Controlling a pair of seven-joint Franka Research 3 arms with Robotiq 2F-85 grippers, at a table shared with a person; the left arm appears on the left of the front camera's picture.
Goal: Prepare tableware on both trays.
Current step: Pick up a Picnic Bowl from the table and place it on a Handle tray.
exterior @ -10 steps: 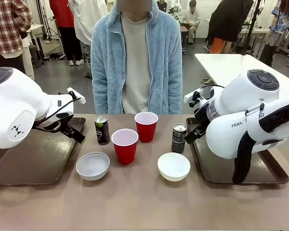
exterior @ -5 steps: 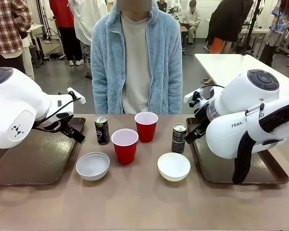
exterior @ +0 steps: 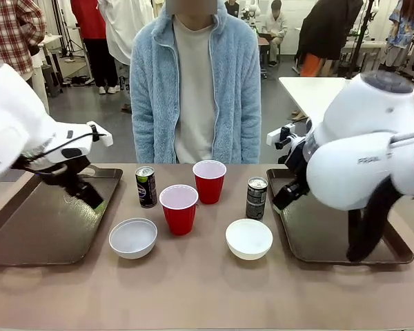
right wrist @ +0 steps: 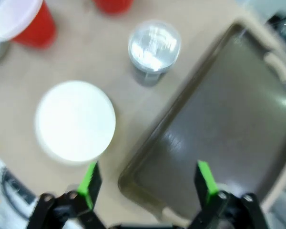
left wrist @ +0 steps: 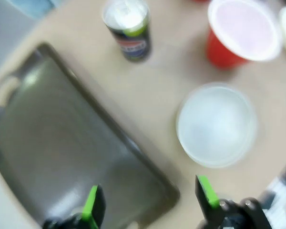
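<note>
Hovering wide and empty, your left claw (left wrist: 148, 186) over left tray (exterior: 34, 227) rim, your right claw (right wrist: 147, 167) over right tray (exterior: 305, 236) rim, red cups (exterior: 179, 209) between.

- Tan counter (exterior: 207, 289) lies under both jaws.
- Grey floor (exterior: 90, 110) spreads beyond it, well past the jaws.
- White table (exterior: 331, 93) stands behind the right jaws.
- A person (exterior: 195, 83) in pale blue fleece stands across from the jaws.
</note>
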